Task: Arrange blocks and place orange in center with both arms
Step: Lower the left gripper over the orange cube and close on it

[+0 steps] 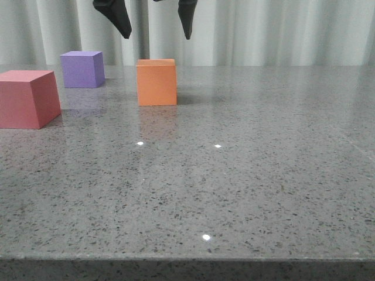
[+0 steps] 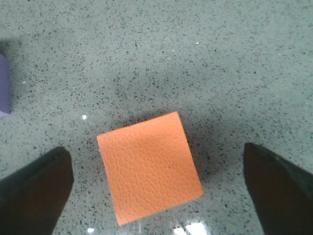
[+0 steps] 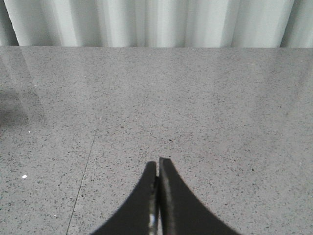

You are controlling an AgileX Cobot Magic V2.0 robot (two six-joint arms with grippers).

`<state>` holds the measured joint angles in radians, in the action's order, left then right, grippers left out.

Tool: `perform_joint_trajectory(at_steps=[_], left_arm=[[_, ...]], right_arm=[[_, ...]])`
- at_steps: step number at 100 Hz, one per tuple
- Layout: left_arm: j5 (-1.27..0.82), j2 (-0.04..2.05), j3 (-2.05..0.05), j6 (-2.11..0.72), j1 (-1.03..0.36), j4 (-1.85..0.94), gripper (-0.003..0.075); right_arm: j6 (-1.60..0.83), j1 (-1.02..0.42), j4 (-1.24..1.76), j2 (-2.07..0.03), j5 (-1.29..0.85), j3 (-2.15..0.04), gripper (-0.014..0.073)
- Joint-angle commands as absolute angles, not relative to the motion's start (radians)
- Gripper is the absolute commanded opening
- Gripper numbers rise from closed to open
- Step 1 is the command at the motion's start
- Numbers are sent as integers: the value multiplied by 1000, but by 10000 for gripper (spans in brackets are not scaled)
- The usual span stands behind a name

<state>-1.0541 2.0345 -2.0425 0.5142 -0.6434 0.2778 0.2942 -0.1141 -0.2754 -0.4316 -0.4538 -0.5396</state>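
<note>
The orange cube (image 1: 157, 82) stands on the grey speckled table (image 1: 246, 187), left of the middle and toward the back. My left gripper (image 1: 157, 37) hangs open above it, clear of its top. In the left wrist view the orange cube (image 2: 149, 166) lies between the two wide-apart fingers of that gripper (image 2: 155, 161), touching neither. The purple cube (image 1: 82, 69) sits further back and to the left, its edge also showing as the purple cube (image 2: 4, 85). The pinkish-red cube (image 1: 26, 98) rests at the left edge, nearer the front. My right gripper (image 3: 157, 164) is shut on nothing, high over bare table.
A pale pleated curtain (image 1: 263, 32) hangs behind the table. The table's front edge (image 1: 187, 257) runs across the bottom of the front view. A thin seam line (image 3: 85, 171) crosses the tabletop near my right gripper.
</note>
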Motion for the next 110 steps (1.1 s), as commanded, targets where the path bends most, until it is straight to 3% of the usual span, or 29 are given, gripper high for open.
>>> perform_joint_trajectory(at_steps=[1,64,74,93,110], left_arm=[[-1026,1992,-2082,523,-650,302,652],[-1022,2114,-2083,575,-650,364,645],[-1025,2116,-2084,575,-652,361,579],[-1074,2114,-2114,566,-652,360,375],[-1115,2099,-2149,529,-652,360,323]], right_arm=[[295,-109,-296,-432,-378,-560,-67],[295,-109,-296,-432,-378,-560,-67],[295,-109,-296,-432,-378,-560,-67],[295,-109,-296,-432,-378,-560,-67],[295,-109,-296,-432,-378,-560,-67]])
